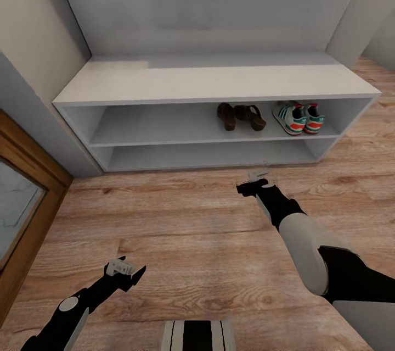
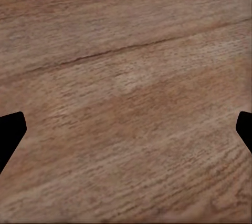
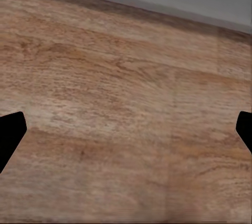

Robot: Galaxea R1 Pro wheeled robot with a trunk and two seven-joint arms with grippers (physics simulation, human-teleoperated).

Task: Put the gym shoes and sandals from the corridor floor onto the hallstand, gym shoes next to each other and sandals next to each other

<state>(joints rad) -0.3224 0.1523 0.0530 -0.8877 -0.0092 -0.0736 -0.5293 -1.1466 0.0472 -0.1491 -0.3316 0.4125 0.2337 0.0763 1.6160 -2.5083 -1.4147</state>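
The wide low grey-white hallstand (image 1: pixel 219 83) stands on the light brown wood-plank corridor floor (image 1: pixel 181 230), its back against the wall. On its upper open shelf, toward the right end, lie the two small dark brown sandals (image 1: pixel 241 116), side by side and touching. Just right of them on the same shelf, close to the right side panel, sit the two white lace-up gym shoes with side stripes (image 1: pixel 298 117), also side by side. The left half of that shelf, the lower shelf and the flat top carry nothing. A wooden door frame (image 1: pixel 24 197) runs along the floor's left edge, left of the hallstand's front left corner.
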